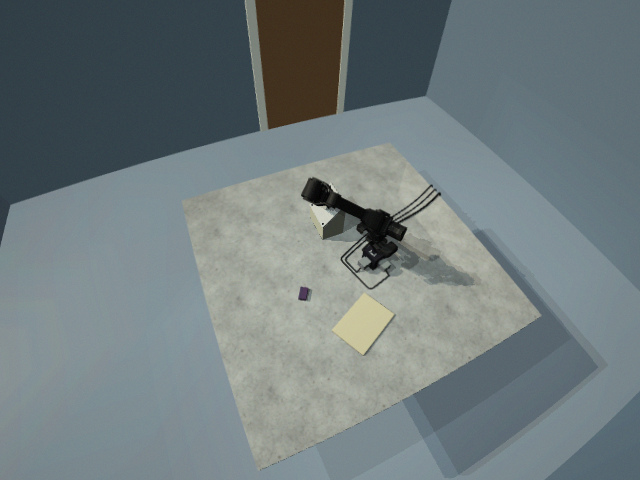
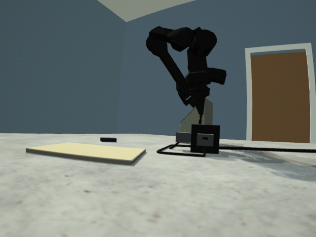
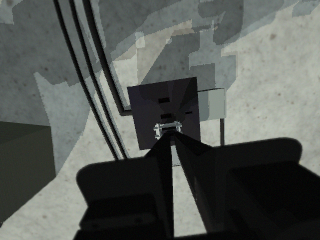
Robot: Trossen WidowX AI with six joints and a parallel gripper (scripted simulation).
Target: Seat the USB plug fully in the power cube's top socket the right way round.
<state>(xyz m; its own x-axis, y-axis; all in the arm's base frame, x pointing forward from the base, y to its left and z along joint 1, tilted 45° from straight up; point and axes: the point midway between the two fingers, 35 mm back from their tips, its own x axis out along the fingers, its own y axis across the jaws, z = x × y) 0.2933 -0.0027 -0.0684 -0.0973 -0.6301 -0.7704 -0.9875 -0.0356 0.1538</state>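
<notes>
We see the table [image 1: 268, 356] [image 2: 127, 199] [image 3: 270, 70], mottled grey, carrying everything. Above it is the black arm [image 1: 354, 206] [image 2: 173, 68], bent over with its last section pointing down. Behind the lower arm in the exterior view we note a pale house-shaped block [image 1: 333, 225] [image 2: 209, 112]. The cream slab [image 1: 363, 323] [image 2: 86, 152] lies flat, near the cables [image 1: 356, 277] [image 2: 181, 154] [image 3: 85, 70] that loop beside the power cube. The power cube [image 2: 205, 127] [image 3: 160, 92] is dark and stands on the table, pale plugs at its sides. Directly above its top we find the hand [image 2: 200, 119] [image 3: 171, 136], its fingers nearly together, clamped on the USB plug [image 3: 168, 128]. The plug is at the cube's top; we cannot tell how deep it sits or which way round. The small purple block [image 1: 303, 293] [image 2: 108, 139] lies well apart from the cube.
</notes>
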